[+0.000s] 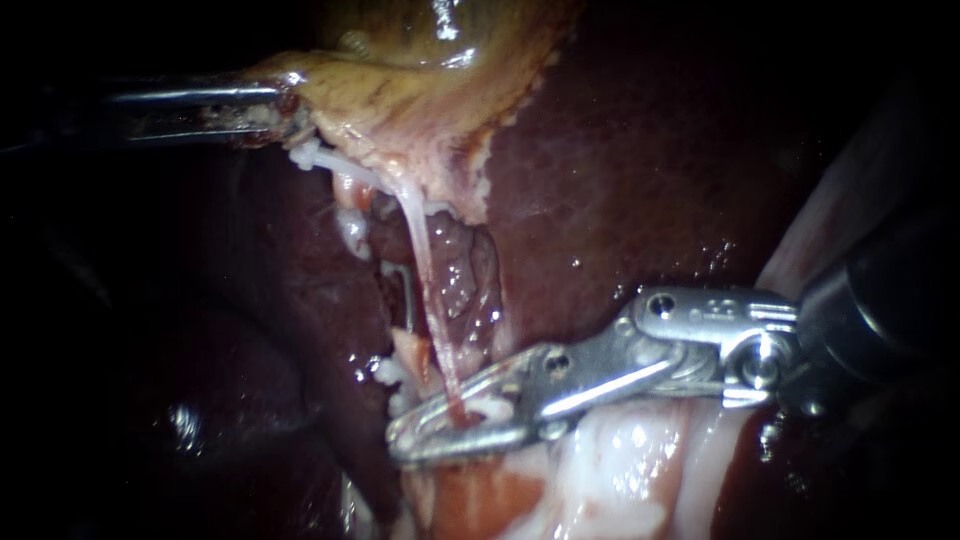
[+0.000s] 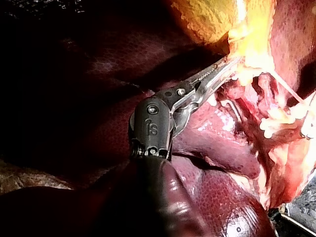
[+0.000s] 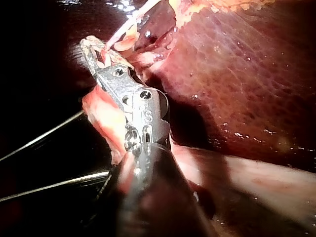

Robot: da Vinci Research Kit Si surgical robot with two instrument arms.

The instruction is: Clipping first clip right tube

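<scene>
Right tube (image 1: 425, 270) – a pale pink, glistening strand – is running down from the yellowish, tan-edged gallbladder (image 1: 400, 90) across a dark opening in the tissue. Its lower, reddened end is sitting right between the jaws of the silver, hinged right instrument (image 1: 400, 440), which is coming in from the right over the dark maroon liver (image 1: 620, 180). Those two long metal jaws are lying almost together, their tips meeting beyond the tube and only a narrow slot showing along their length. They are pinching the tube from both sides, close to a lump of pale whitish tissue in the same slot.

In the right wrist view the tube (image 3: 126, 24) is entering the far end of the right instrument (image 3: 94, 49) from ahead, with the liver (image 3: 237, 74) lying beside the shaft.

Across from it, the slim grey left instrument (image 1: 290, 105) is gripping the gallbladder's edge – the left wrist view is showing its serrated jaws (image 2: 229, 64) closed on that yellow tissue (image 2: 207, 19), holding it taut well apart from the right instrument.
</scene>
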